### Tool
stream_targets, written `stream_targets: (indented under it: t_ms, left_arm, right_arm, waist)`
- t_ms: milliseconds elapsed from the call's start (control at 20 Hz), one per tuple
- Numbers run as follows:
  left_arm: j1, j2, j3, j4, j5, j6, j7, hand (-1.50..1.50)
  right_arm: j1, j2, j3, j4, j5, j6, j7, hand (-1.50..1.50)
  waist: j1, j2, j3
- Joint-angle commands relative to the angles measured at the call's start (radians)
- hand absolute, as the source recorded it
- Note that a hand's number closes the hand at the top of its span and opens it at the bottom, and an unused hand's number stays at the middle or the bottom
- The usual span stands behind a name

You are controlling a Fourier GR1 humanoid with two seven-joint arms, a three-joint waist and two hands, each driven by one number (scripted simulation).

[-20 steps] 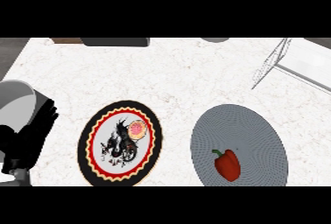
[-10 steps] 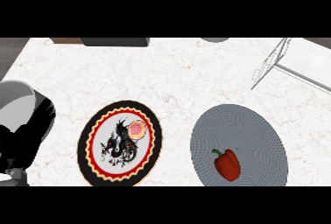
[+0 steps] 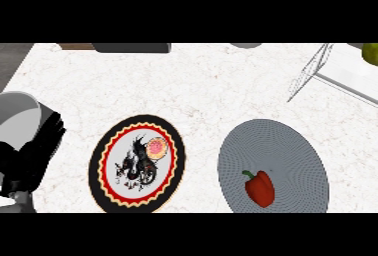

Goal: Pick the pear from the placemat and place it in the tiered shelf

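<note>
Marbled white counter (image 3: 184, 85), ribbed grey placemat (image 3: 284, 145)

A kitchen — marble counter (image 3: 192, 85) with a patterned plate (image 3: 101, 167), placemat (image 3: 284, 142) and wire shelf (image 3: 316, 70).

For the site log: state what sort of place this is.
Probably a kitchen counter: a white marbled worktop, a patterned plate, a red pepper on a grey placemat, and a wire shelf.
</note>
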Motion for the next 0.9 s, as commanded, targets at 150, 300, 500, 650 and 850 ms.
stream_targets:
  t_ms: [150, 300, 500, 650, 850]
  left_arm:
    - [0.01, -0.002, 0.004, -0.026, -0.013, -0.005, 0.016, 0.0]
    - [-0.01, -0.006, 0.027, -0.001, -0.003, -0.01, 0.006, 0.0]
    - [0.041, -0.013, 0.019, -0.048, -0.013, -0.012, 0.015, 0.0]
    - [-0.021, -0.016, 0.029, 0.05, -0.038, 0.008, -0.026, 0.0]
    - [-0.046, 0.002, 0.041, 0.054, -0.02, -0.019, -0.002, 0.0]
  right_arm:
    - [-0.034, -0.02, 0.015, 0.266, 0.083, -0.039, -0.23, -1.5]
    - [-0.059, 0.032, -0.012, 0.258, 0.063, -0.069, -0.233, -1.5]
    - [-0.103, 0.029, -0.066, 0.275, 0.014, -0.062, -0.248, -1.5]
    - [-0.125, 0.015, -0.125, 0.257, -0.055, -0.028, -0.234, -1.5]
    - [-0.073, 0.09, -0.194, 0.234, -0.133, -0.069, -0.203, -1.5]
  waist:
    - [0.004, 0.001, 0.001]
    - [-0.004, -0.001, 0.0]
    - [-0.003, -0.003, 0.0]
    - [-0.016, -0.004, 0.0]
    - [-0.022, -0.004, 0.0]
